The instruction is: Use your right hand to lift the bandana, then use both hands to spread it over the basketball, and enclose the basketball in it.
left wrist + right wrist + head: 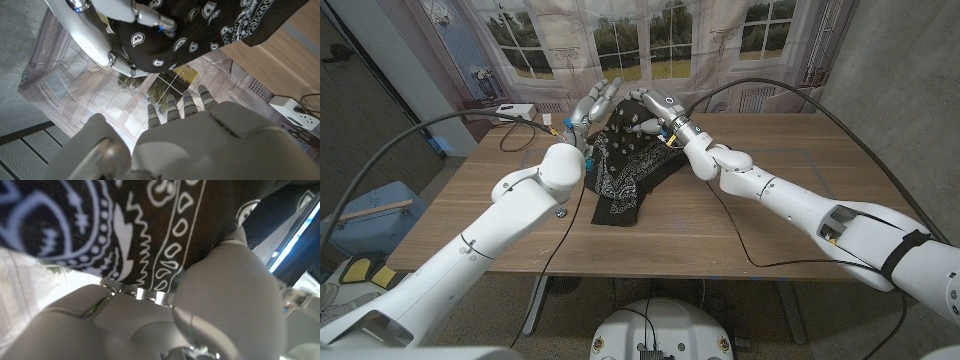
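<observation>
The black bandana (pixel 625 165) with white paisley print hangs from my right hand above the table's middle back, its lower end trailing onto the wood. No basketball surface shows under it. My right hand (pixel 655 115) is partly closed in the air above the table, gripping the cloth (pixel 200 25). In the right wrist view the bandana (pixel 125 225) sits right against that hand (pixel 200 320). My left hand (pixel 592 105) is at the hanging cloth's left side, close to it; its fingers (pixel 182 107) are straight, apart and hold nothing.
A white box (pixel 510 110) with cables sits at the table's back left corner, also in the left wrist view (pixel 295 112). Black cables cross the wooden table (pixel 770 170) on both sides. A blue case (pixel 370 205) stands on the floor to the left.
</observation>
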